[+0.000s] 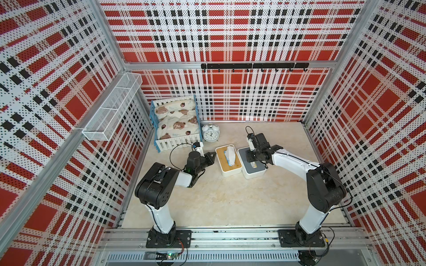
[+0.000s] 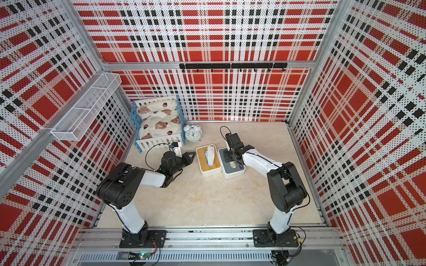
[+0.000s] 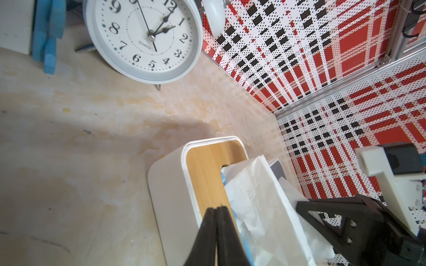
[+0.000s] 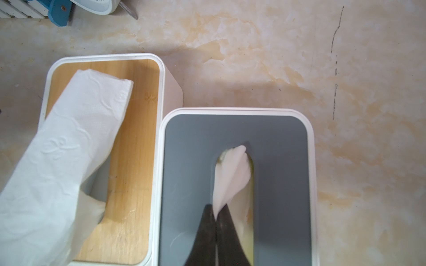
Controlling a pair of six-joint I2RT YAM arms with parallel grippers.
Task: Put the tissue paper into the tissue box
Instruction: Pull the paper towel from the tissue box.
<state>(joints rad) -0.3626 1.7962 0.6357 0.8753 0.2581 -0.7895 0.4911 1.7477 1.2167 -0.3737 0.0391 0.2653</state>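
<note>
**2 boxes, 2 tissues, both tools closed**

2 rounded white plastic tissue boxes sit close side by side, mid-desk. The left one, a white box with a smooth bamboo lid, has 1 embossed white tissue sheet standing out of its slot. The right one, a white box with a matte grey lid, has soft white tissue paper rising from its oval slot. The fully closed black jaws of the right tool pinch that paper. The left tool is closed on nothing, at the bamboo-lidded box's left edge. Farther back on the marbled beige desk stand 1 round white alarm clock and 1 blue-and-white toy bed.
</note>
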